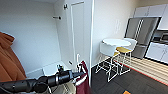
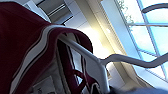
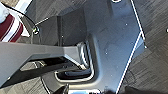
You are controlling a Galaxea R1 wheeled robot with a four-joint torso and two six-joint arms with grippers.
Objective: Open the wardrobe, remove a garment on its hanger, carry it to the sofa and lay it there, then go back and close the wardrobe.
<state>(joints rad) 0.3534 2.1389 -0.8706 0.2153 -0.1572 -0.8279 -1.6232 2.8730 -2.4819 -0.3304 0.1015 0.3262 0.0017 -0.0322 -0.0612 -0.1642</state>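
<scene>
The wardrobe [image 1: 77, 32] stands open, its white door swung outward and a short rail high inside. My left arm reaches in from the left, and the left gripper [image 1: 76, 73] is shut on the white hanger [image 1: 78, 60] in front of the open wardrobe. The maroon garment [image 1: 84, 80] with striped trim hangs below it. In the left wrist view the hanger [image 2: 97, 62] crosses close in front, with the garment [image 2: 25, 37] draped over it. A bit of maroon and white striped trim [image 3: 10, 27] lies beside my dark base in the right wrist view.
An orange jacket [image 1: 10, 65] hangs at the far left. To the right stand a round white table [image 1: 116, 42] and white chairs [image 1: 108, 53] on dark carpet, and behind them a steel fridge [image 1: 141, 32] and white kitchen cabinets [image 1: 155, 50].
</scene>
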